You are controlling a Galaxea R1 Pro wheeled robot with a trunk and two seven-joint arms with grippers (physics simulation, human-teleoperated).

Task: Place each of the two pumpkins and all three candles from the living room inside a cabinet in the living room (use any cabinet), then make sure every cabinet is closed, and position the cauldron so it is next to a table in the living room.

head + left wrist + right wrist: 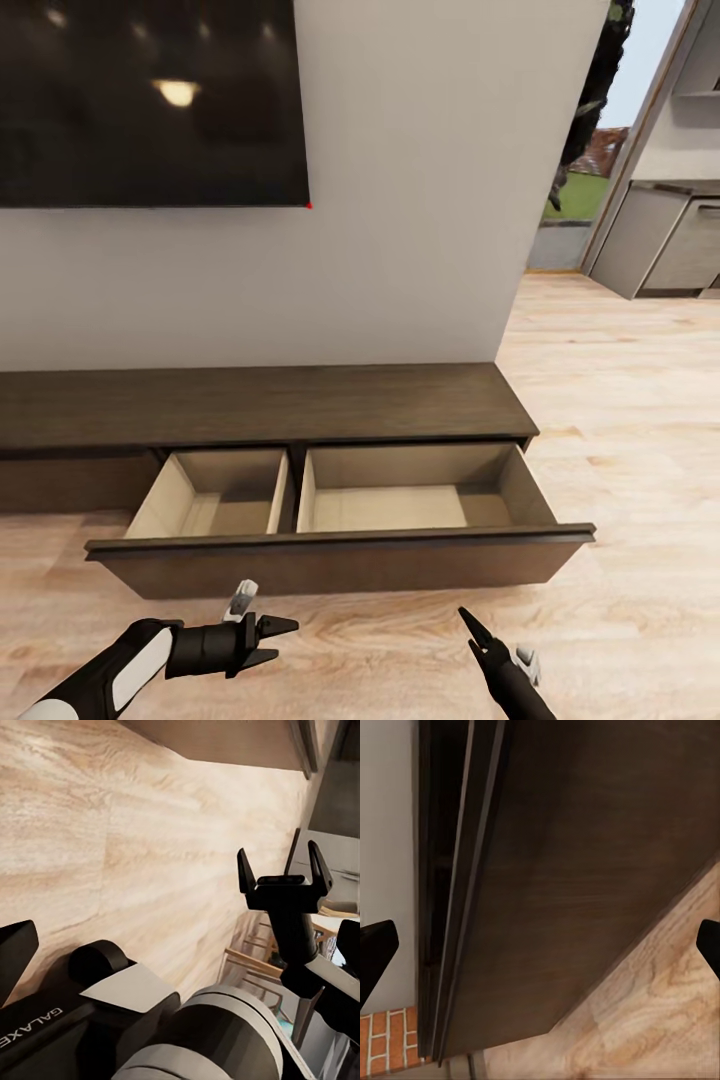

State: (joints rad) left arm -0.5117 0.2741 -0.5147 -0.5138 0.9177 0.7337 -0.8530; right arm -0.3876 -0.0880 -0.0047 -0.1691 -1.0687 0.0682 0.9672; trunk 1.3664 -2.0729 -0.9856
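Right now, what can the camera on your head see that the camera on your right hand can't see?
Head view alone: the open drawer's pale insides, with no pumpkins or candles in them, the dark TV on the wall, and both grippers, left and right, open and holding nothing.

Right wrist view alone: a patch of red brick past the cabinet's end.

Both: the cabinet's dark brown drawer front and the wood floor.
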